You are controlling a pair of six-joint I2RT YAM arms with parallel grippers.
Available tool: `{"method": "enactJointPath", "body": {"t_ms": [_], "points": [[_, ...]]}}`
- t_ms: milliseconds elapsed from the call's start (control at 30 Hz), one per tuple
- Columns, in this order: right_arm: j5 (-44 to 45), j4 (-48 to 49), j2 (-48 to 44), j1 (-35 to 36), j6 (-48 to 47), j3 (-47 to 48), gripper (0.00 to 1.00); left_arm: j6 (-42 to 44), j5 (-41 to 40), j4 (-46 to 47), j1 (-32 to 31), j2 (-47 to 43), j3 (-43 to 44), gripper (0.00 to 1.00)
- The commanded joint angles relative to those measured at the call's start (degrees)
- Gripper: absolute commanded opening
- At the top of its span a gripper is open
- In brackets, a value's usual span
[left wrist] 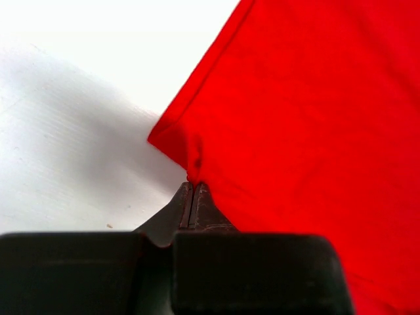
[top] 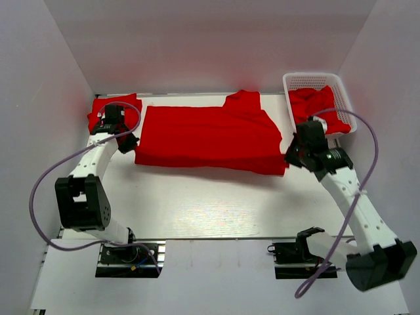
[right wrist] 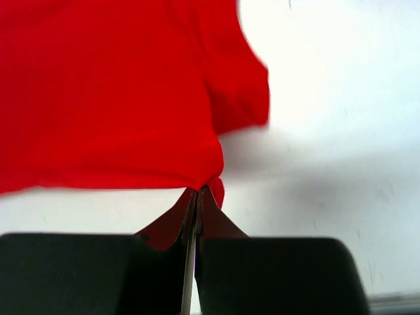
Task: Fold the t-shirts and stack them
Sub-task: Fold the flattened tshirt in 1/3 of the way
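White worktop with walls on three sides; arm bases at near edge. Spread t-shirt, plain red, is spread across the far half of the worktop, its near edge held up by both hands, long axis left to right, with a lobe of cloth jutting from its far edge right of centre and some creasing toward the right end. White lattice basket sits at the far right corner, well apart from the arm bases. Basket t-shirt, red and crumpled, fills its near part and stays inside the near rim. Bunched t-shirt, also red, lies at the far left corner, just beside the spread one's left end. Left hand sits at the spread t-shirt's left edge near its near corner; in the wrist view the left hand has its fingers pressed together on a puckered pinch of red hem, with bare worktop to the left. Right hand is at the near right corner; in the wrist view the right hand is likewise clamped tight on the cloth edge, a small tongue of fabric beside the fingertips.
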Motion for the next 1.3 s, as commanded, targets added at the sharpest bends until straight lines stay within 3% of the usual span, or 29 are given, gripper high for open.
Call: {"method": "enactJointPath", "body": {"t_ms": [0, 300, 500, 733, 867, 1267], "points": [[-4.6, -8.4, -4.9, -0.1, 2.2, -5.7, 0.0, 0.3, -1.0, -1.9, -0.4, -4.7, -1.8, 0.0], [-5.2, -4.2, -4.5, -0.1, 0.0, -9.1, 0.0, -0.3, -2.8, -3.0, -0.4, -7.8, -6.0, 0.0], [3.5, -1.1, 3.0, -0.5, -0.4, -2.4, 0.0, -1.1, -4.4, -3.5, -0.4, -0.7, 1.0, 0.0], [3.1, 2.5, 15.5, -1.1, -2.1, 3.4, 0.0, -1.1, -4.4, -0.6, -0.4, 6.7, 4.9, 0.0], [3.5, 4.1, 19.1, -1.8, -3.5, 6.5, 0.0, -1.1, -2.3, 4.9, -0.4, 10.0, 6.4, 0.0], [3.3, 10.3, 26.6, -3.6, -8.3, 10.6, 0.0, 0.2, -1.7, 10.1, -0.4, 16.3, 8.7, 0.0]]}}
